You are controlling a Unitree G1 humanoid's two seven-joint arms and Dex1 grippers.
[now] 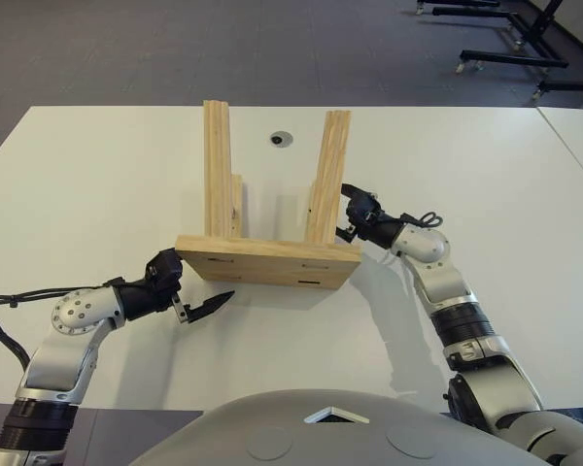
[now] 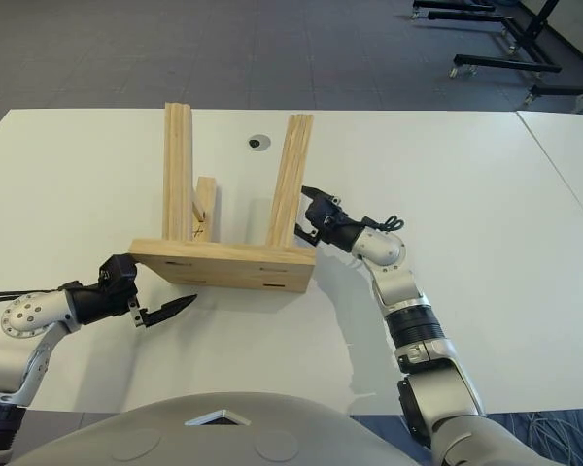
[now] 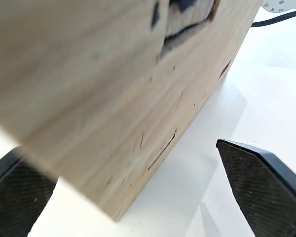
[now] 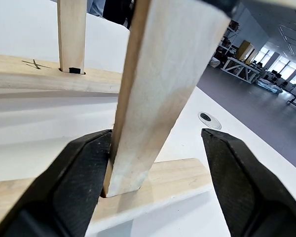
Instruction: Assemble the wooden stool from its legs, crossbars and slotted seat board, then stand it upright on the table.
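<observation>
Close to the left wrist camera, the seat board (image 3: pixel 113 98) is a blur, its upper part cut off by the frame, as are both fingers (image 3: pixel 266 192) of the left gripper (image 1: pixel 205 306). In the right wrist view, the right leg (image 4: pixel 158 89) runs past the top edge. In the head view, a short upright piece (image 1: pixel 237 206) stands half hidden behind the left leg (image 1: pixel 217 170).
</observation>
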